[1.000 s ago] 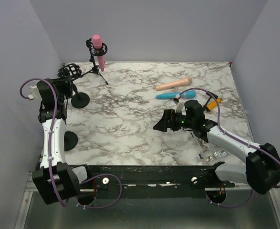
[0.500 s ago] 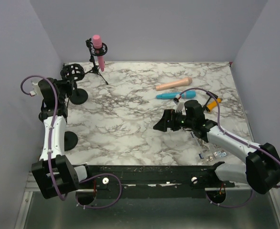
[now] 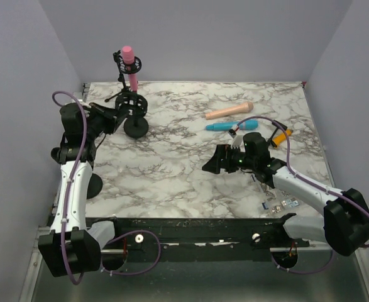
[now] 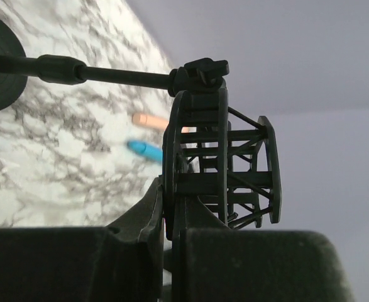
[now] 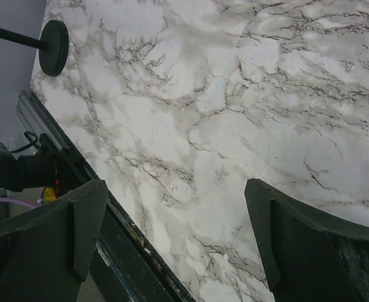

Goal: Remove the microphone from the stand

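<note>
Top external view showed the task undone. The pink round-headed microphone [image 3: 129,65] sat upright in the ring mount of the black tripod stand [image 3: 122,80], at the far left of the white marble-patterned table [image 3: 184,182] close to the back wall, and neither arm touched it. The left gripper [image 3: 118,113] was instead clamped on the cage-shaped mount [image 4: 225,167] of a second black stand [image 3: 136,128] with a round base, just in front of the tripod. In the left wrist view that cage was empty, and the two fingers were pressed together on its near ring. The right gripper [image 3: 210,165] hung over the middle of the table with its jaws wide apart and nothing between them, well apart from both stands. Beyond it lay a peach-coloured microphone [image 3: 229,111], a blue microphone [image 3: 231,126] and a small orange-and-black object [image 3: 281,135]. By my reading, every step was left: reaching the pink microphone, gripping it, and lifting it out of the ring.

No view settled whether the round base rested on the table or was lifted. The pink microphone appeared in neither wrist view, so how tightly the ring held it could not be told. The orange-and-black object was too small to name. A dark disc [image 3: 93,185] beside the left arm was partly hidden by it.
</note>
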Robot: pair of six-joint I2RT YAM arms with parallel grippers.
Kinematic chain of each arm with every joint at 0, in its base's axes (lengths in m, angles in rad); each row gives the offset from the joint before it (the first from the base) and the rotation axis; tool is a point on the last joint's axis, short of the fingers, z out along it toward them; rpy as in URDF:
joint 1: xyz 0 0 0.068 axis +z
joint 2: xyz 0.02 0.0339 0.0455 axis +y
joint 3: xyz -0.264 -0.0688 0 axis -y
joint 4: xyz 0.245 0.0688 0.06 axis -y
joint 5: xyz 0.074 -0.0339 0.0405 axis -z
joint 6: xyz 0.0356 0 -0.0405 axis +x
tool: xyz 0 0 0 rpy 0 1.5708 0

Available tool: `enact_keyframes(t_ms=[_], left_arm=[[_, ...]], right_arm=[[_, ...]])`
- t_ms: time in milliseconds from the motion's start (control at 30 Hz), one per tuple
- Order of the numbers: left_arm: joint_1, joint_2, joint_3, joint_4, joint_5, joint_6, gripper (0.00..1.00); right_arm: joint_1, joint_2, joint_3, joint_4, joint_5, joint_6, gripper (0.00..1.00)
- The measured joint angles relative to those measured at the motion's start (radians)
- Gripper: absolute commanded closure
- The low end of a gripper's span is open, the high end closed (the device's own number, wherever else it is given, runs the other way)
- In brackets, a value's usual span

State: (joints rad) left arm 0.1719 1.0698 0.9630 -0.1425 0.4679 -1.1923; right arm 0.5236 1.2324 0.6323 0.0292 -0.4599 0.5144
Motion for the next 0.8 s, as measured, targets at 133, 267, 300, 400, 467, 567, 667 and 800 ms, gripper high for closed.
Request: enact_keyframes(t_ms=[133, 267, 300, 400, 467, 567, 667, 800], left_arm=[[-0.077, -0.003, 0.053, -0.11, 0.082, 0.14, 1.0], [-0.125, -0.003, 0.064, -0.178, 0.185, 0.264, 1.0], [-0.138, -0.003, 0.064, -0.199, 0.206, 0.291, 1.0], [-0.163, -0.003, 0.06, -0.235, 0.274, 0.351, 1.0], [-0.169, -0.004, 0.046, -0.25, 0.326, 0.375, 1.0], [-0.169, -0.006, 0.026, -0.256, 0.385, 0.408, 1.0], [-0.169, -0.016, 0.006, -0.249, 0.415, 0.43, 1.0], [-0.165, -0.014, -0.002, -0.24, 0.44, 0.448, 0.99]], right_arm=[[0.0, -0.013, -0.048, 0.047, 0.003, 0.006, 0.0], [0.0, -0.054, -0.091, 0.054, 0.025, 0.031, 0.0], [0.0, -0.058, -0.089, 0.055, 0.031, 0.039, 0.0], [0.0, -0.06, -0.064, 0.036, 0.049, 0.067, 0.0], [0.0, -0.06, -0.043, 0.021, 0.052, 0.085, 0.0], [0.0, -0.056, -0.004, 0.005, 0.043, 0.1, 0.0], [0.0, -0.045, 0.028, 0.003, 0.016, 0.124, 0.0], [0.004, -0.041, 0.032, 0.005, -0.008, 0.172, 0.0]])
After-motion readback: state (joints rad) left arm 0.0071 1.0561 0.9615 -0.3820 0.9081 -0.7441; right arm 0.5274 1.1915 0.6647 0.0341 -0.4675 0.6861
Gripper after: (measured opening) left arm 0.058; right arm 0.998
